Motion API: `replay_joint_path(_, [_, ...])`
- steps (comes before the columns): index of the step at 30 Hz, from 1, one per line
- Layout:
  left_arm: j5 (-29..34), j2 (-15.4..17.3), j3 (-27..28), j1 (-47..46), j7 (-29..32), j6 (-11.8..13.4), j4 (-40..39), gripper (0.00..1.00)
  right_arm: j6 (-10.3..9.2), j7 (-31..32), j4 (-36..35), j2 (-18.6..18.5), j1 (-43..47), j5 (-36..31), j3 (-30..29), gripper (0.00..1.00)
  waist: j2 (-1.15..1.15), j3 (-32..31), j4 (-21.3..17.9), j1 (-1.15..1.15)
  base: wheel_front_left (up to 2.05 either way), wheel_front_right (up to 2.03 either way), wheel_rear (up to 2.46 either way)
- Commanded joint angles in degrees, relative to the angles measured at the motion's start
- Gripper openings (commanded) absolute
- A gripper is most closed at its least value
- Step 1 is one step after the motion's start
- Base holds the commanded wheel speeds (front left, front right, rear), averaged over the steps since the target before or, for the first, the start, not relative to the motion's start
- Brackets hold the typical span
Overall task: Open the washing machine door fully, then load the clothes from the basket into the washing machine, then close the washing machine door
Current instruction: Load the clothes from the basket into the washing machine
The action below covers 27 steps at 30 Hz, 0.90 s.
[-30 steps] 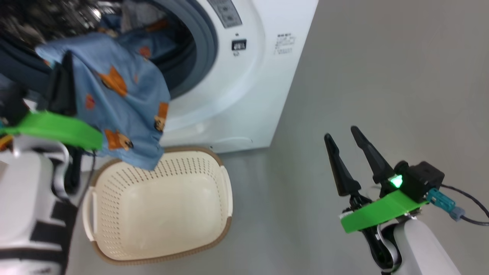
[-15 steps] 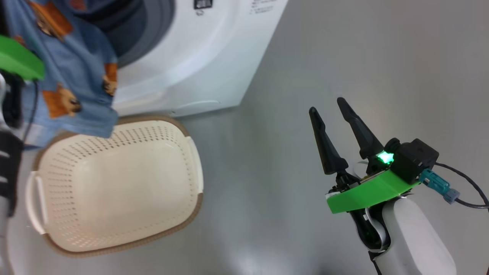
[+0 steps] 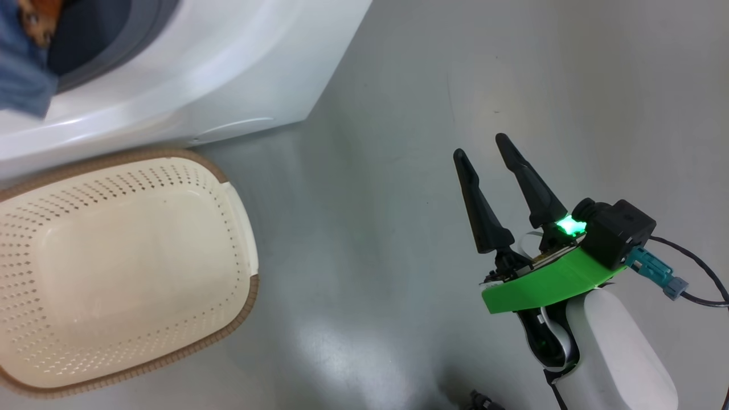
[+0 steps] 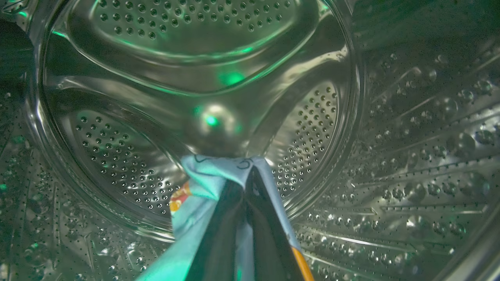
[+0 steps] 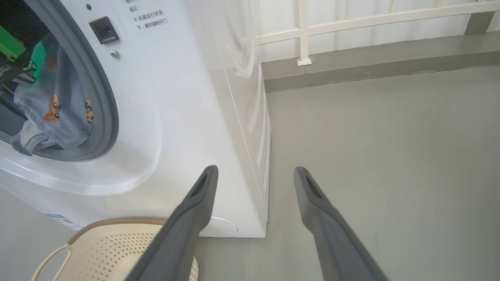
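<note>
The white washing machine stands at the upper left, and its door is out of view. Inside the steel drum, my left gripper is shut on a light blue garment of the clothes. From the right wrist view the clothes hang in the round opening of the washing machine. A corner of the clothes shows at the machine's mouth. The basket sits on the floor below, with nothing in it. My right gripper hovers open over the floor, well right of the basket.
Grey floor stretches wide to the right of the machine. A white railing and a low kerb run along the far wall. A cable trails from my right wrist.
The head camera has swung right and down, so machine and basket slid left. My left gripper has carried the garment from above the basket into the drum. The right gripper stays open.
</note>
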Motion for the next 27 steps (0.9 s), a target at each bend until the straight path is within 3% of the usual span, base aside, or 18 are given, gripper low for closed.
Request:
replay_joint_path(1, [1.4, 1.6, 2.5, 0.4, -0.3, 0.3, -2.2, 0.00, 0.09, -0.3, -1.4, 0.4, -0.3, 0.4, 0.8, 1.00, 0.00, 0.6, -0.6, 0.00, 0.00, 0.00, 0.00])
replay_joint_path(2, [1.9, 1.1, 3.2, 1.0, -0.3, 0.3, -2.2, 0.02, 0.09, -0.3, -1.3, 0.4, -0.3, 0.4, 0.8, 1.00, 0.00, 0.5, -0.4, 0.00, 0.00, 0.00, 0.00])
replay_joint_path(3, [2.3, 0.7, 3.7, 1.7, -0.3, 0.2, -1.4, 0.44, 0.09, -0.3, -1.1, 0.4, -0.3, 0.4, 0.9, 1.00, 0.00, 0.3, -0.3, 0.00, 0.00, 0.00, 0.00])
replay_joint_path(4, [2.3, 0.7, 3.7, 1.7, -0.3, 0.2, -1.4, 0.44, 0.09, -0.3, -1.1, 0.4, -0.3, 0.4, 0.9, 1.00, 0.00, 0.3, -0.3, 0.00, 0.00, 0.00, 0.00])
replay_joint_path(5, [2.5, 0.2, 3.8, 2.3, -0.3, 0.2, 0.5, 1.00, 0.09, -0.3, -1.0, 0.4, -0.4, 0.4, 1.0, 1.00, 0.00, 0.0, 0.0, 0.00, 0.00, 0.00, 0.00])
replay_joint_path(13, [3.2, -1.7, 2.7, 2.4, -0.3, -0.9, 8.1, 1.00, 0.09, -0.3, -0.1, 0.4, -0.8, -0.2, 1.2, 1.00, 0.00, -1.7, 1.9, 0.00, 0.00, 0.00, 0.00])
replay_joint_path(27, [0.3, -3.2, 0.6, 10.4, -0.3, -1.2, 5.2, 1.00, 0.09, -0.3, 1.3, 0.4, -0.2, -1.1, 0.8, 1.00, 0.00, -6.4, 4.9, 0.00, 0.00, 0.00, 0.00])
